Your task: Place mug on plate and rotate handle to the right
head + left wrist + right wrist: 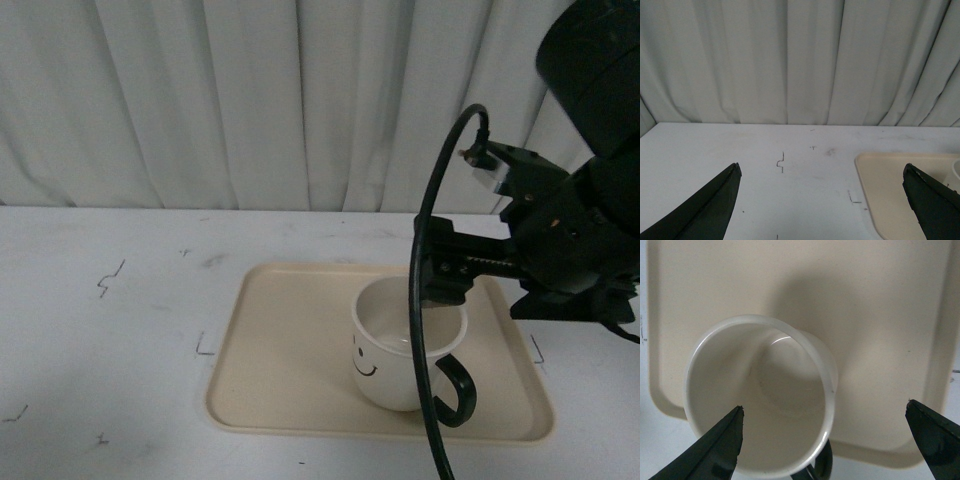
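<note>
We judged the placing step done. The cream-white round mug [405, 345] stood upright on the large flat beige rectangular plate [290, 350], in the plate's right half toward the lower rim, at the lower centre-right of the front frame. What was in hand looked like the turn of the handle, or the check that closes it. The glossy black loop handle [455, 392] pointed to the lower right of that frame, so rightward but angled down toward the camera.

The right gripper [825, 407] hung over the mug with its two dark fingers spread wide and nothing between them. In the right wrist view one tip sat over the mug's open mouth and the other over bare plate. The left gripper [821, 166] was likewise spread and empty above the white table [120, 330], with only the plate's left part and a bit of the mug at the right edge of its view.

If a squarer rightward set was wanted, the next move would call for a light hold on the rim or a nudge at the handle, turning the mug without sliding it off the low rim nearby.

The mug looked smooth and glazed, empty inside, with a black smile drawn on its side. A black cable [424, 300] looped across it in the front view.
</note>
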`<control>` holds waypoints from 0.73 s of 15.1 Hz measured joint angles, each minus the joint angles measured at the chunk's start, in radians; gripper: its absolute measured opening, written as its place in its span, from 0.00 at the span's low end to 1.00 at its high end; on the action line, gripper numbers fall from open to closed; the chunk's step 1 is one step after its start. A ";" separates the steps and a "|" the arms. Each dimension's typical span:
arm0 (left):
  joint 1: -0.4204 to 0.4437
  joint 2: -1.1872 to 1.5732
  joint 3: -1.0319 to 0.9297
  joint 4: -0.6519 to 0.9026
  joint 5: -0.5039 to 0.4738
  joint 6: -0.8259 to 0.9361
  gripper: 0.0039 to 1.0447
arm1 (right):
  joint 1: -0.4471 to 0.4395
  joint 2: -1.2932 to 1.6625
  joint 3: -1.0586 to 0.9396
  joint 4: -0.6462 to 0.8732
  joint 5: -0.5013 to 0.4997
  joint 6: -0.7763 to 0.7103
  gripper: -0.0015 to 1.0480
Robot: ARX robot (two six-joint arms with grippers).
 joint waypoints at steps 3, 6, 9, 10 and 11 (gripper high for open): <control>0.000 0.000 0.000 0.000 0.000 0.000 0.94 | 0.027 0.071 0.058 -0.032 0.042 0.051 0.89; 0.000 0.000 0.000 0.000 0.000 0.000 0.94 | 0.047 0.114 0.079 -0.045 0.058 0.098 0.56; 0.000 0.000 0.000 0.000 0.000 0.000 0.94 | 0.057 0.116 0.109 -0.085 0.084 0.067 0.06; 0.000 0.000 0.000 0.000 0.000 0.000 0.94 | 0.049 0.116 0.120 -0.111 0.070 0.021 0.03; 0.000 0.000 0.000 0.000 0.000 0.000 0.94 | 0.045 0.116 0.136 -0.137 0.068 -0.031 0.03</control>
